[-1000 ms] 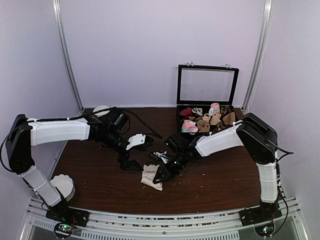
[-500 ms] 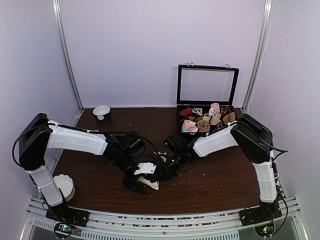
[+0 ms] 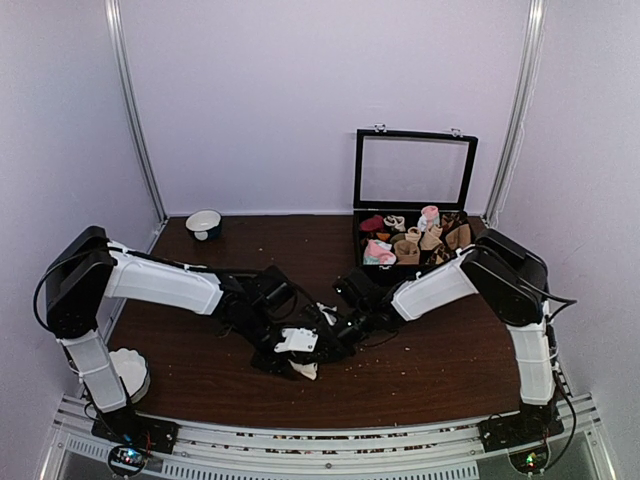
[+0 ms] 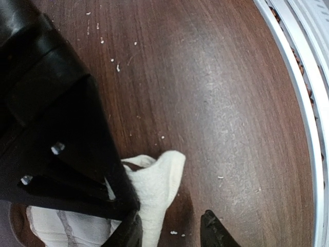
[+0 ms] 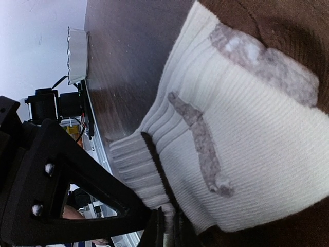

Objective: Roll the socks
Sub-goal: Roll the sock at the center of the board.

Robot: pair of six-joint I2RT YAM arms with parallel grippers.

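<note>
The socks [image 5: 241, 134] are a whitish ribbed bundle with grey patches, lying on the brown table near its front centre. In the top view only a pale tip of the socks [image 3: 306, 370] shows beneath the two grippers. My right gripper [image 5: 168, 229] is shut on the ribbed cuff and comes in from the right [image 3: 335, 330]. My left gripper [image 4: 172, 234] is low over the table with its jaws apart. A folded corner of the socks [image 4: 154, 185] lies against its left finger, and bare table shows before the other finger. In the top view the left gripper [image 3: 290, 352] meets the right one.
A black box [image 3: 358, 240] with its lid [image 3: 415, 170] raised stands at the back right, holding several rolled socks. A white bowl [image 3: 204, 222] sits at the back left and a ruffled white dish [image 3: 125, 372] at the front left. The metal front rail [image 4: 303, 103] is close by.
The left arm came down from just behind the socks at front centre, and its jaws narrowed. The right gripper kept its hold. Most of the socks are now covered from above.
</note>
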